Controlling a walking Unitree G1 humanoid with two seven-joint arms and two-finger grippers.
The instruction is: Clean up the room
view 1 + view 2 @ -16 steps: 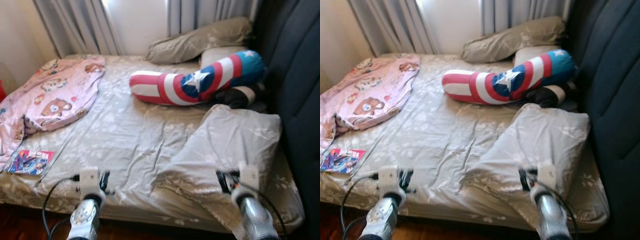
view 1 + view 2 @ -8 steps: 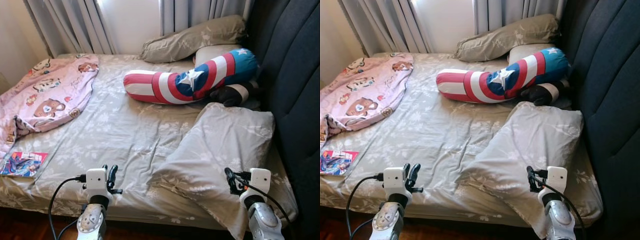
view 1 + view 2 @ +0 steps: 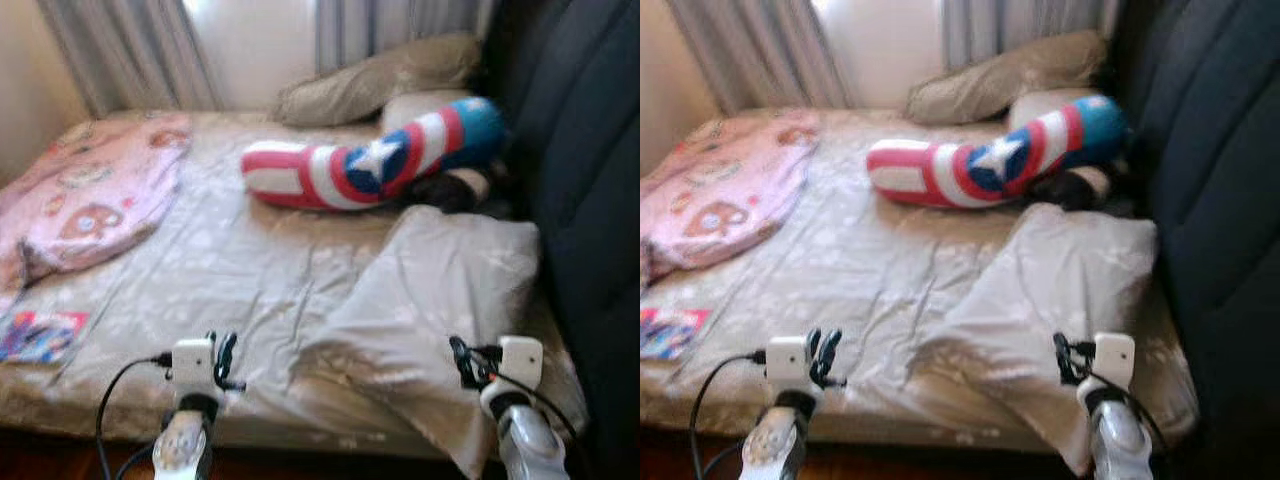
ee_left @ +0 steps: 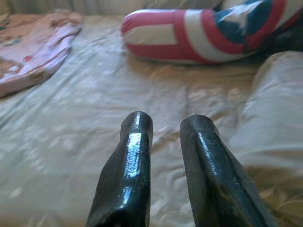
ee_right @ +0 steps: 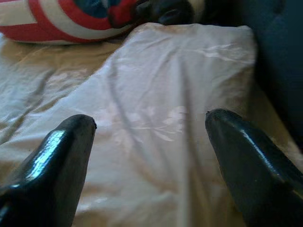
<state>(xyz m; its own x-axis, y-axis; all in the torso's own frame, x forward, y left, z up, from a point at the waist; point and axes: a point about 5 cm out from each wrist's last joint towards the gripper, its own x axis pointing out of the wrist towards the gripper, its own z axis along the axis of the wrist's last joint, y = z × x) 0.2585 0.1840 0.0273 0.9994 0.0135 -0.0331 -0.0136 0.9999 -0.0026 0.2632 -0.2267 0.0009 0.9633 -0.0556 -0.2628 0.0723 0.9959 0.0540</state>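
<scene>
From the head cameras, the wide bed with its beige floral sheet (image 3: 240,260) is the landmark. A grey-beige floral pillow (image 3: 440,290) lies askew on the bed's right side, one corner hanging over the near edge, so it looks the likeliest thing to be tidied first. Beyond it, toward the far side of the bed, lies a long red, white and blue striped bolster with a white star (image 3: 370,165), with two more pillows (image 3: 380,80) behind it below the curtains. A pink cartoon-print blanket (image 3: 90,190) is bunched at the bed's far left corner, and a small colourful booklet (image 3: 40,335) sits near the bed's front left edge. Both arms are raised at the near edge: the left gripper (image 3: 224,358) over bare sheet, the right gripper (image 3: 462,362) over the pillow's near end, probably lined up for a grab.

Through the left wrist camera, the left gripper's fingers (image 4: 128,170) are nearly together with a narrow gap, holding nothing and pointing across the sheet toward the bolster.

Through the right wrist camera, the right gripper's fingers (image 5: 57,161) are spread wide, straddling the pillow's cloth, not yet touching it as far as I can judge.
</scene>
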